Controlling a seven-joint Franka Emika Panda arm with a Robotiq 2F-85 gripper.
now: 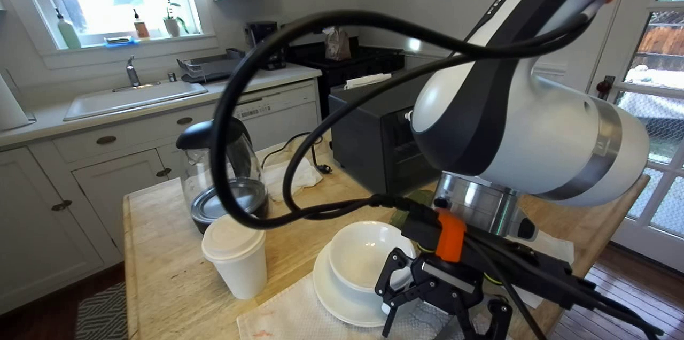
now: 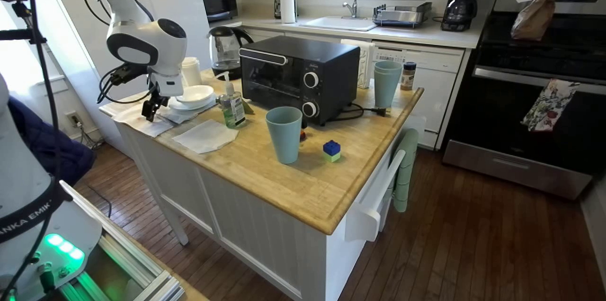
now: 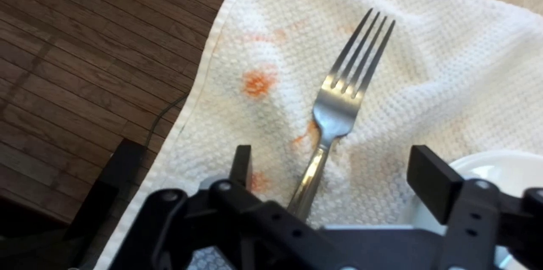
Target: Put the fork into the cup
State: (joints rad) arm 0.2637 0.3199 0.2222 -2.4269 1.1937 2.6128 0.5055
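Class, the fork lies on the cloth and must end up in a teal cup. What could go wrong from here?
The open end effector might pinch the rumpled cloth along with the flat-lying fork. One of its fingers appears close to the white bowl and could bump it. On the way to the nearer teal cup, the fork might knock the soap bottle, which stands near that route.
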